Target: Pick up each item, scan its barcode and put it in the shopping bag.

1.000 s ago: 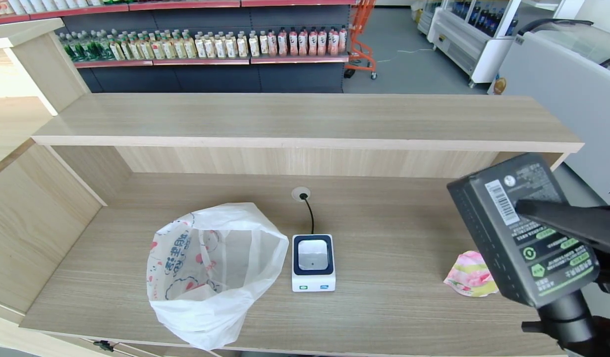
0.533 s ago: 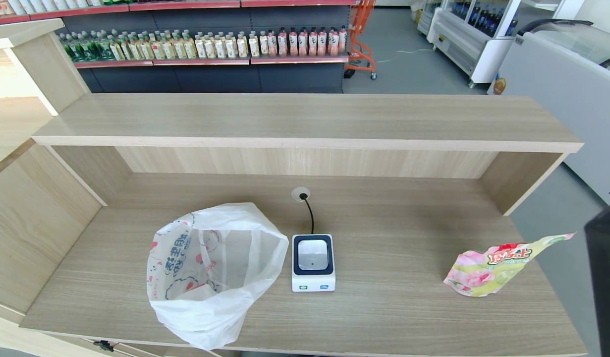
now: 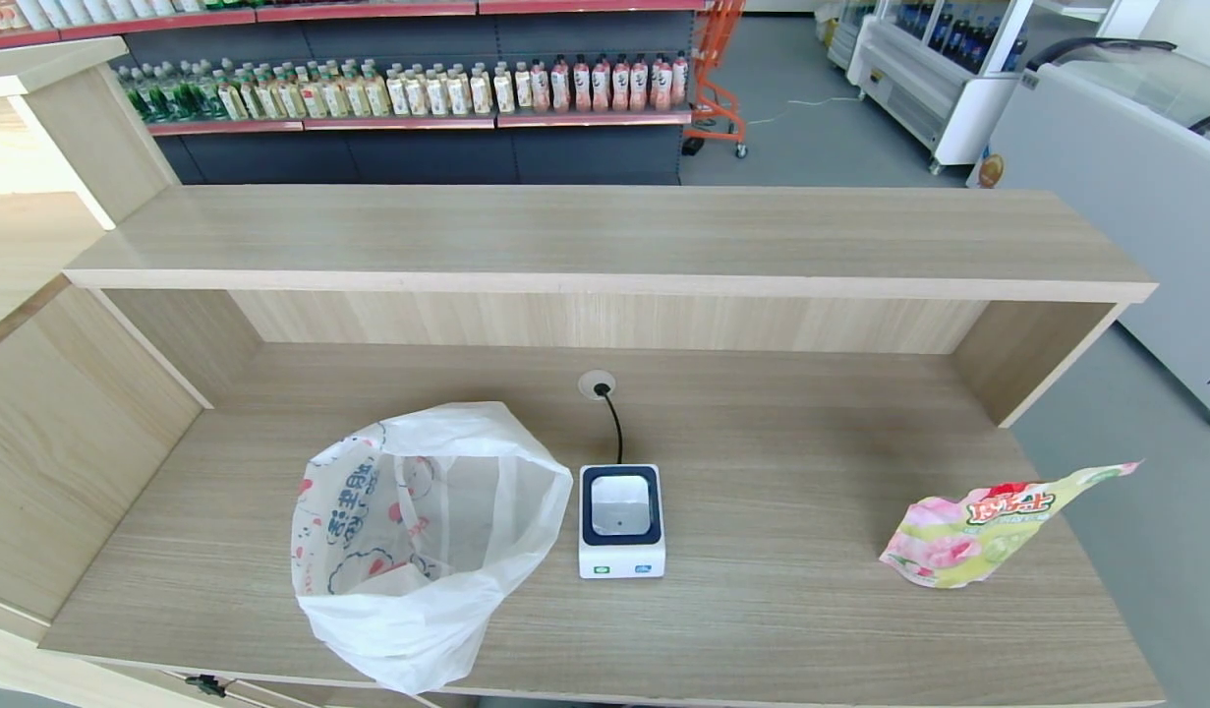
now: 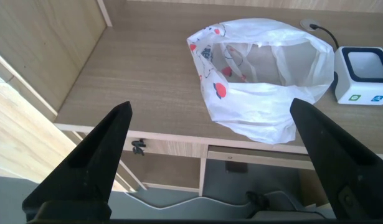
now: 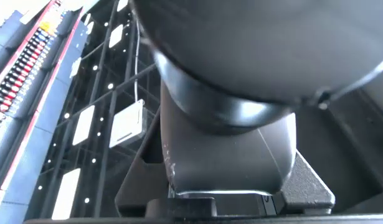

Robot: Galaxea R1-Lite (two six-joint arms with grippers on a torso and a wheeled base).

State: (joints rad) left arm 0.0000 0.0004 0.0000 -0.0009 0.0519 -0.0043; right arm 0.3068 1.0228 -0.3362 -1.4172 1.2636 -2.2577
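my left gripper (image 4: pixel 211 106) spread wide with nothing in it, shopping bag (image 4: pixel 260 102) standing open just ahead of it, scanner (image 4: pixel 362 74) beside the bag, pink snack pouch (image 3: pixel 968 526) well beyond that, honestly can't tell my right gripper's grip

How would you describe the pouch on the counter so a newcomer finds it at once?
Start at the wooden counter below the raised shelf. The white bag sits left of centre and the scanner in the middle; the pouch lies far off to their right, by the counter's right edge. It is the only pink and green thing there.
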